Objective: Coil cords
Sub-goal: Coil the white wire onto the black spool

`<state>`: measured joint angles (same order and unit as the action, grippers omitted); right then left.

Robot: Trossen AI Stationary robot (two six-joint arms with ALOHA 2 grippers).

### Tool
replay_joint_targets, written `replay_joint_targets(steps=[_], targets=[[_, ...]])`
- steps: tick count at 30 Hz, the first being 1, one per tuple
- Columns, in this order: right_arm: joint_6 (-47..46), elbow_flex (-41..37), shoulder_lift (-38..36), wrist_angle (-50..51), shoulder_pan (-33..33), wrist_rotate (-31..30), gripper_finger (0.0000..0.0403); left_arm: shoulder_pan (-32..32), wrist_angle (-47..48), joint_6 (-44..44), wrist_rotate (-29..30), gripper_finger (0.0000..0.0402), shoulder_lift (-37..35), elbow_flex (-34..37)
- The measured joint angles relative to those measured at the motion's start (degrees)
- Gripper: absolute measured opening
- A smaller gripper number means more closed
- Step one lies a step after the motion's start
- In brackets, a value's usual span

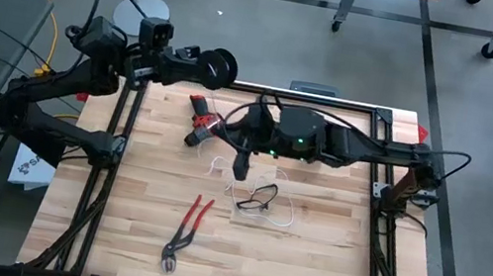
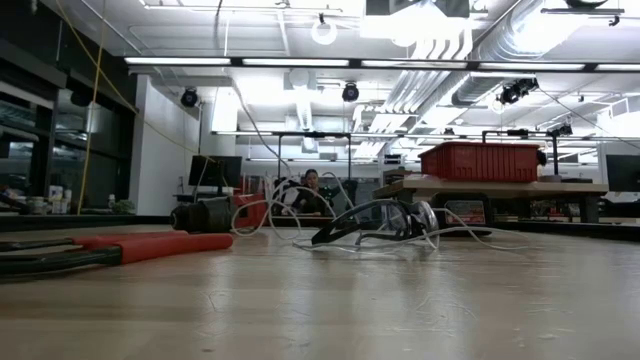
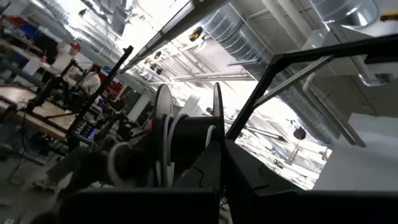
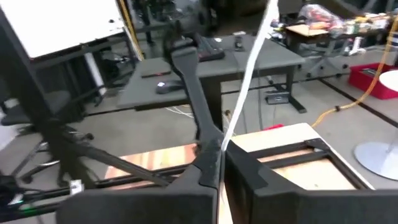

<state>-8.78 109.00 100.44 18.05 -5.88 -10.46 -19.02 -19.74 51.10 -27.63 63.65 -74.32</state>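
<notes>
My left gripper [image 1: 206,67] is raised over the table's far edge and is shut on the small black round spool [image 1: 222,69], which shows close up in the left wrist view [image 3: 186,143] with white cord wound on it. My right gripper [image 1: 231,127] is above the table's middle, pointing toward the left edge, and is shut on the thin white cord [image 4: 245,74]. The rest of the cord lies in loose loops on the wood [image 1: 261,201], tangled with a thin black looped thing [image 1: 262,194]. The loops also show in the low view [image 2: 380,232]. My left gripper holds the spool [image 3: 214,134] at the free end of its fingers, coming level from the table's left. The spool is lifted clear of the table. The dark fingers hide which part of it they are on. My right gripper pinches the white cord [image 4: 222,144] between its two shut fingers. From the fingertips the cord runs away in one straight, taut line. The fingers come level from the table's right side, above the wood.
Red-handled pliers [image 1: 186,230] lie near the table's front left. A red-and-black tool [image 1: 199,120] lies slightly left of centre, close to my right gripper. The black frame rails [image 1: 118,127] run along the table's left and right sides.
</notes>
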Motion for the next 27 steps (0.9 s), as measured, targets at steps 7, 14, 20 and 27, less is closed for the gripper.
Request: replay_joint_targets(steps=[7,14,20,27], targets=[[-0.22,0.02,-2.78,1.79,-2.91,4.01,0.0001,-3.3,11.23,7.12,-1.67,0.0,-3.03,0.0],[0.48,0.19,-5.04,4.46,-4.51,6.21,0.0,-3.3,20.05,14.48,-5.87,0.0,-3.66,0.0],[1.75,0.19,-7.21,6.28,-4.48,6.51,0.0,-0.63,26.48,21.22,-14.23,0.0,-3.68,0.0],[2.84,0.19,-8.57,6.2,-3.75,7.1,0.0,3.31,33.08,20.84,-14.1,0.0,-3.01,0.0]])
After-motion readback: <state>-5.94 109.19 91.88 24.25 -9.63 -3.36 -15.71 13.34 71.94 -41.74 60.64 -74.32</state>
